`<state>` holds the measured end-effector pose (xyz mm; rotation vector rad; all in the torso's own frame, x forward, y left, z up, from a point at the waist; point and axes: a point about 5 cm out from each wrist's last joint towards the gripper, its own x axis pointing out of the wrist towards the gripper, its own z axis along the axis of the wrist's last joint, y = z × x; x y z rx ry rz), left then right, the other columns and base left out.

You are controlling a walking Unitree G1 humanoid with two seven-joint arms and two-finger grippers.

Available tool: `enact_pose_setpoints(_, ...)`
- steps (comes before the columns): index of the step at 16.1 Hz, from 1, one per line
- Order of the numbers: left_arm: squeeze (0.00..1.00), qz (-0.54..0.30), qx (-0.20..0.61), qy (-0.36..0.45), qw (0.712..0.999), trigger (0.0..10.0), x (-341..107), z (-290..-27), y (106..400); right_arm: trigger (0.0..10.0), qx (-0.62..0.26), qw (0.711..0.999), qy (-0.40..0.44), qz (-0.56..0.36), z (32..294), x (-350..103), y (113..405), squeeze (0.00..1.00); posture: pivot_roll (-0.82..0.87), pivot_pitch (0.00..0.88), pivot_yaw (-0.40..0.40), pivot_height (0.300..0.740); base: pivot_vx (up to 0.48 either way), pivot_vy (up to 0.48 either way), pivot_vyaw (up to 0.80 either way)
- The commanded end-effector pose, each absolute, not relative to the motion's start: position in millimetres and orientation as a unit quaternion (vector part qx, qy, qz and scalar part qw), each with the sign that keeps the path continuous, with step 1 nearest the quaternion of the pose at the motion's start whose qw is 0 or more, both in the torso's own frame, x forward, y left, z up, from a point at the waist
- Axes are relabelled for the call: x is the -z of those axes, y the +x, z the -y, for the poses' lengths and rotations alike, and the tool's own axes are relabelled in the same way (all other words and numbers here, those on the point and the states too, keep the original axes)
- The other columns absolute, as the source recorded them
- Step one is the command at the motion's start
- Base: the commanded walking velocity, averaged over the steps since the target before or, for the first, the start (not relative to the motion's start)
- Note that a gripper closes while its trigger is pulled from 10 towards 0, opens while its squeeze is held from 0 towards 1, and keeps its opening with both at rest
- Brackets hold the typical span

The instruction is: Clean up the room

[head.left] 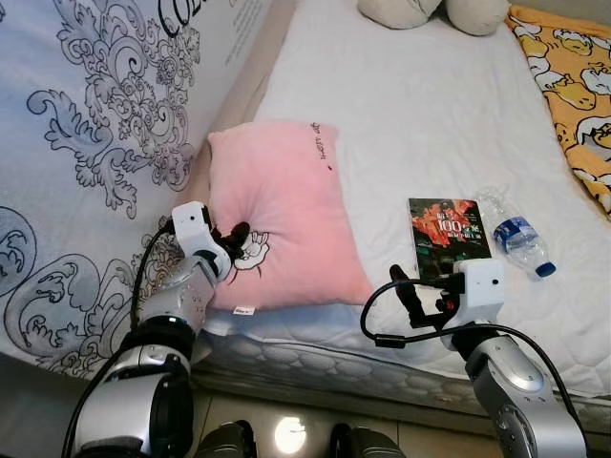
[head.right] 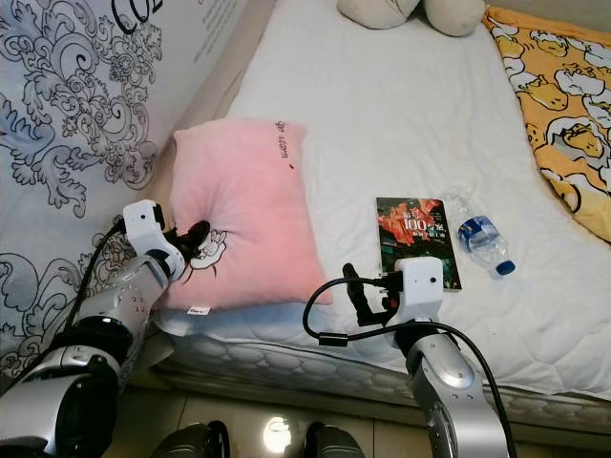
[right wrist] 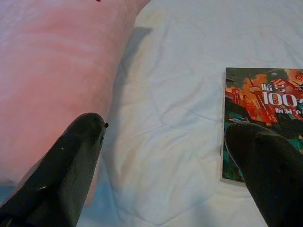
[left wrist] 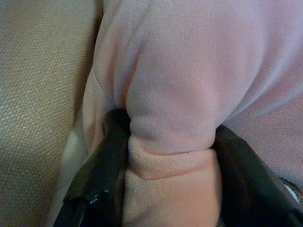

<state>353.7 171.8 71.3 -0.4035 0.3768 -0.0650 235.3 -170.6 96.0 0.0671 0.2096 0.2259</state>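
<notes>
1. The left pincer [head.left: 239,232] pinches a fold of the pink pillow [head.left: 282,205] at the bed's [head.left: 420,124] near edge.
2. The right pincer [right wrist: 163,156] hovers spread between pillow and book [head.left: 447,227].

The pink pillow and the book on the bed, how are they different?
The pink pillow is puffy and soft; the book is flat and thin. The pillow is much bigger than the book. The pillow is plain pink with a small cartoon print; the book's cover is dark with orange and white writing. The left pincer squeezes a fold of the pillow, while the open right pincer hovers beside the book without touching it. Both lie on the white bed.
</notes>
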Motion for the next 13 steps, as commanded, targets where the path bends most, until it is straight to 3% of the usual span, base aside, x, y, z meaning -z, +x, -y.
enact_pose_setpoints(1, 0.0, -0.222, 0.033, -0.207, 0.952, 0.0, -56.5, -164.9, 346.5, 10.0, -0.118, 0.987, 0.036, -0.106, 171.1, -96.5, 233.7, 0.22, -0.17, 0.167, -0.077, 0.74, 0.0, 0.0, 0.0)
enact_pose_setpoints(7, 0.0, -0.189, 0.045, -0.208, 0.959, 0.0, -66.8, -164.6, 353.5, 10.0, -0.118, 0.986, 0.043, -0.112, 167.5, -93.2, 235.3, 0.22, -0.16, 0.161, -0.07, 0.74, 0.0, 0.0, 0.0)
enact_pose_setpoints(13, 0.0, -0.068, 0.032, -0.145, 0.987, 0.0, -114.1, -180.1, 372.8, 10.0, -0.123, 0.984, 0.044, -0.117, 165.2, -88.1, 235.3, 0.22, -0.14, 0.139, -0.066, 0.74, 0.0, 0.0, 0.0)
